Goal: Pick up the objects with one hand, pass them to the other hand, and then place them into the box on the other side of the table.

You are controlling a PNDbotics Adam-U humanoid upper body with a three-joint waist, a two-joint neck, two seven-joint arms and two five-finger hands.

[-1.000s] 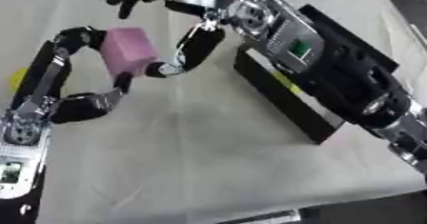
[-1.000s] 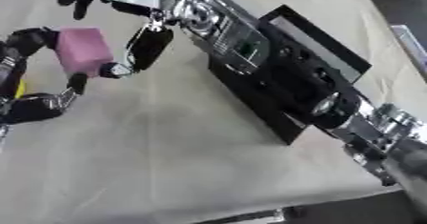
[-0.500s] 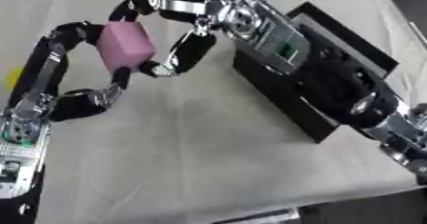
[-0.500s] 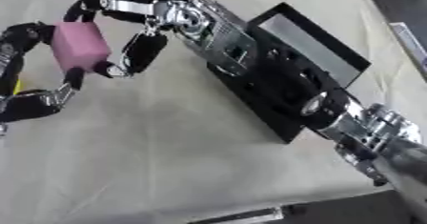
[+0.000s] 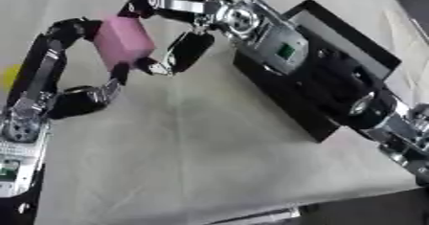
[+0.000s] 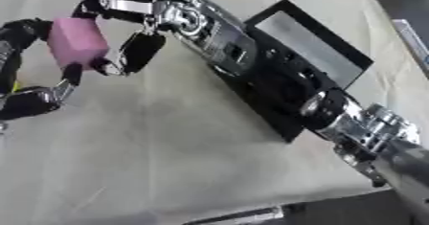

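Left eye view shows a pink block (image 5: 122, 41) held above the counter (image 5: 201, 162) near its far left part, between both hands. The left hand (image 5: 73, 61) has its fingers curled round the block from the left and below, while the right hand (image 5: 176, 23) closes on it from above and the right. A black box (image 6: 314, 51) lies under the right arm, well apart from the block.
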